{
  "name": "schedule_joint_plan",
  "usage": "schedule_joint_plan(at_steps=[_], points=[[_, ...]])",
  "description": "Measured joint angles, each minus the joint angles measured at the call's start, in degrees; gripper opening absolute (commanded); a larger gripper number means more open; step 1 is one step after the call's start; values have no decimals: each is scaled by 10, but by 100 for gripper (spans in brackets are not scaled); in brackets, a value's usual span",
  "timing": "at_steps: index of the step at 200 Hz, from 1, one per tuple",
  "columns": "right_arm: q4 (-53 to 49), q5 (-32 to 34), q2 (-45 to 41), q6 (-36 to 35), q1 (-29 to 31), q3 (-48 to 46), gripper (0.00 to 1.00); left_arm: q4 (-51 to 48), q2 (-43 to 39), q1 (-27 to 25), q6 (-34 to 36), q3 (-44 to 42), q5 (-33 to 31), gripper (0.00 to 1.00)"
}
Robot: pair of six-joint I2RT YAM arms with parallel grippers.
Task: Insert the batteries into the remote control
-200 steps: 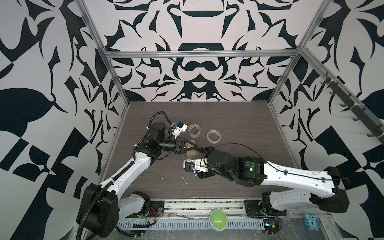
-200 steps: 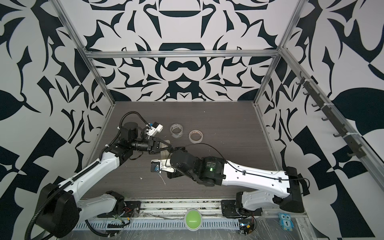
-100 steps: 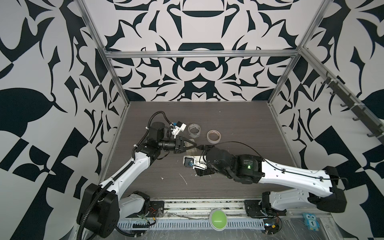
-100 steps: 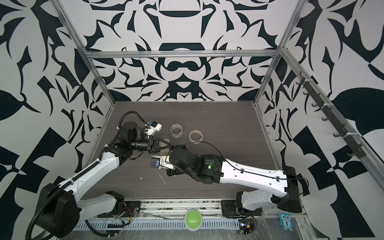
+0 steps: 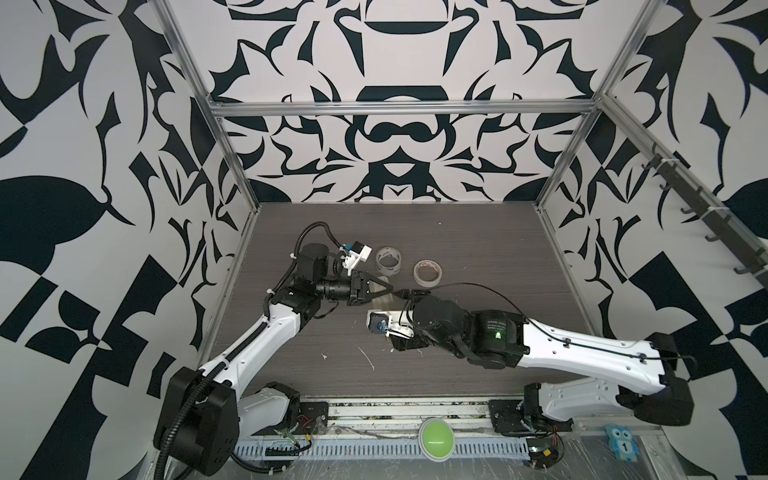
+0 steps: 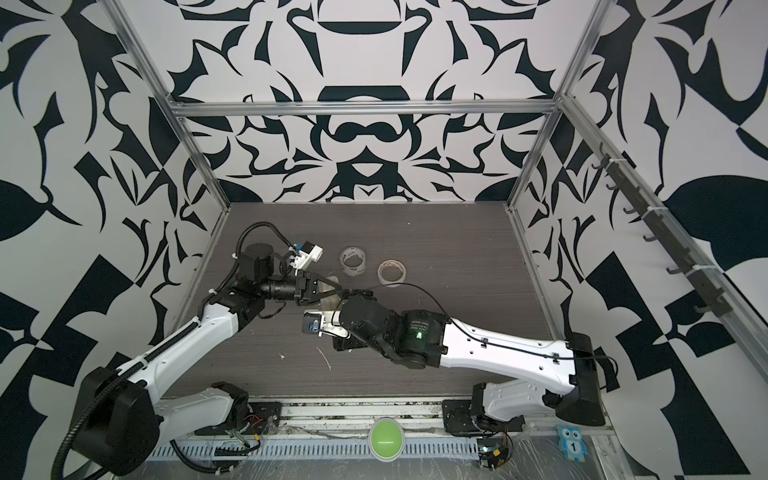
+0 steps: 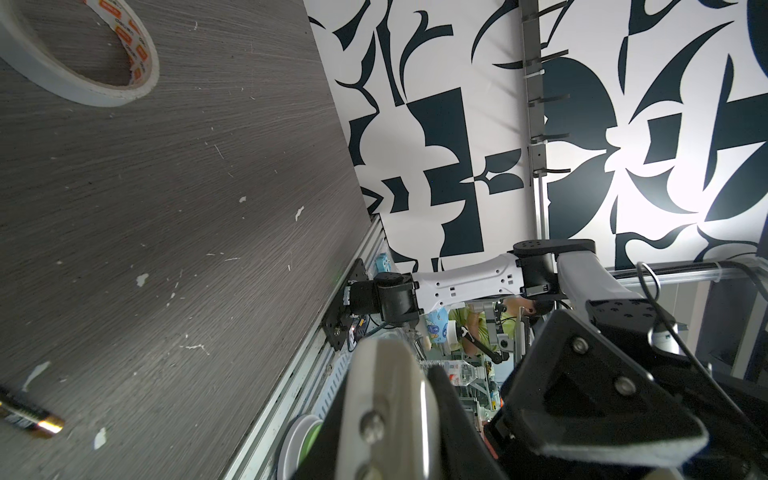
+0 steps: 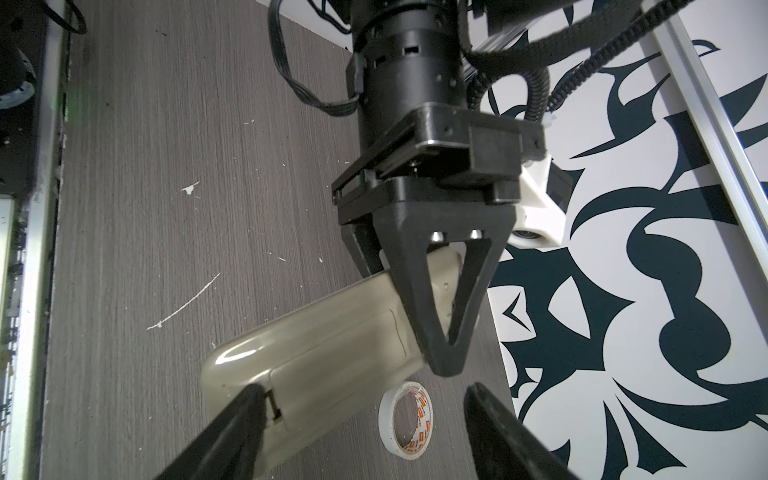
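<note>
**We are only starting: the cover is shut and no battery is in**

We are holding the remote control point(image 8: 316, 328) with our left jaws point(image 8: 436, 353). They are squeezing tight on one end of it. It looks like we are holding it up off the counter point(image 8: 145, 187). The back of the remote is facing up, and the battery cover point(image 8: 340, 374) is shut on it.

Our right jaws point(image 8: 363, 390) are standing wide open at the other end and are gripping nothing. One finger is right by the little catch of the cover. We cannot tell if it is touching.

So nothing is loaded yet. We are thinking the cover has to come off first. Then the batteries go in, and then the cover goes back on.

One battery point(image 7: 31, 417) is lying flat on the counter in the left wrist view. We are not seeing the other one anywhere.

A pale tape roll point(image 5: 380, 268) and a brownish tape roll point(image 5: 416, 274) are sitting near our jaws. The shut cover is standing in our way most. In both top views our right arm is also hiding the middle of the counter.
</note>
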Motion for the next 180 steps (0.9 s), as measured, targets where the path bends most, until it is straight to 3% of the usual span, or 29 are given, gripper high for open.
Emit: schedule_joint_plan(at_steps=[180], points=[[33, 2, -23, -19, 5, -27, 77, 3, 0, 2, -15, 0, 3, 0]])
